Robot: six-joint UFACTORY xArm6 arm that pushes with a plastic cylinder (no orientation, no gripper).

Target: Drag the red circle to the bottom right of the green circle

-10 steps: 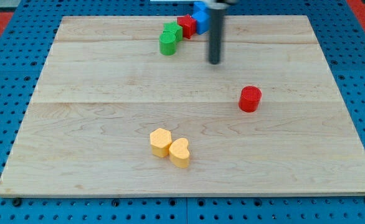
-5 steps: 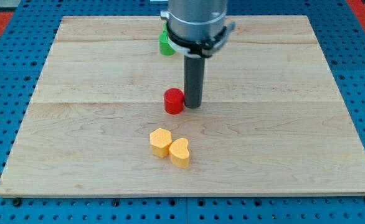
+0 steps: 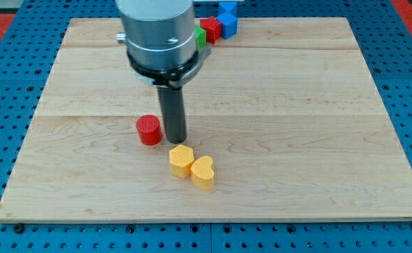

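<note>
Risk: my tip (image 3: 176, 140), just right of the red circle (image 3: 149, 130), could nudge the yellow hexagon (image 3: 181, 160); there is no hand, only a rod.

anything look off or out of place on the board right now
Nothing is damaged or tipped. One oddity: the red circle sits low on the board, just left of my tip, far from the top-edge cluster where a bit of green block shows behind the arm.
</note>
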